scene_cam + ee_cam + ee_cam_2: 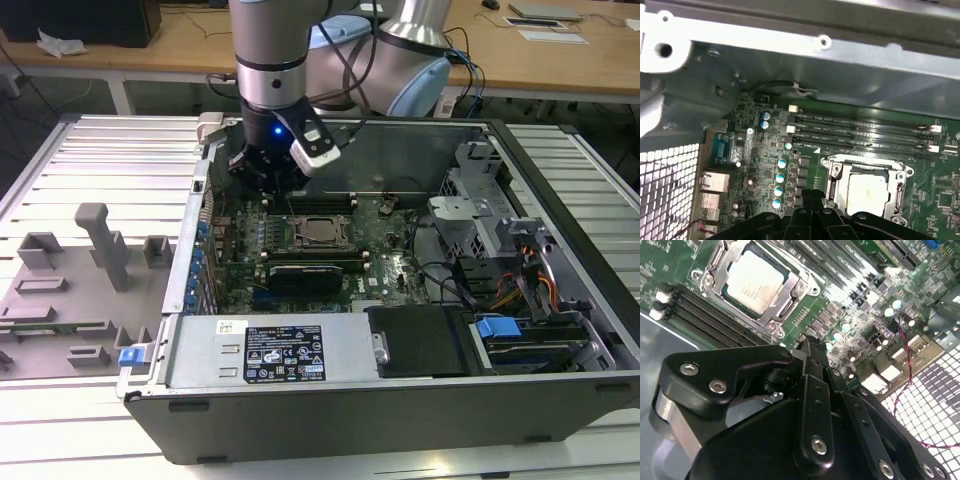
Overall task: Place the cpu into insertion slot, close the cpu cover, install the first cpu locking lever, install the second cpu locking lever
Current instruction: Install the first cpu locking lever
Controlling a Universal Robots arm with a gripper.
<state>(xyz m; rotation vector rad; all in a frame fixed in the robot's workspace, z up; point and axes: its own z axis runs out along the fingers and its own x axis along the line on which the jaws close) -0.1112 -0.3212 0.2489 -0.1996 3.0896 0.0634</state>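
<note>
The cpu (754, 284) lies flat in the insertion slot (322, 231) on the green board, its pale metal top showing. The silvery cpu cover (792, 290) is down around it, framing the chip through its window. In the first wrist view the cpu (867, 192) and the cpu cover (900, 192) sit beside the black gripper (812, 199). In the exterior view my gripper (262, 190) hangs just above the board, toward that view's left of the slot and a little farther back. In the second wrist view the gripper (807, 346) is shut with nothing between its fingers.
Long black memory slots (860, 127) run along the far side of the socket. A black card (305, 272) lies on the near side. Case walls, a drive cage (480, 200) and a power supply (270, 350) ring the board. A grey fixture tray (70, 290) lies outside.
</note>
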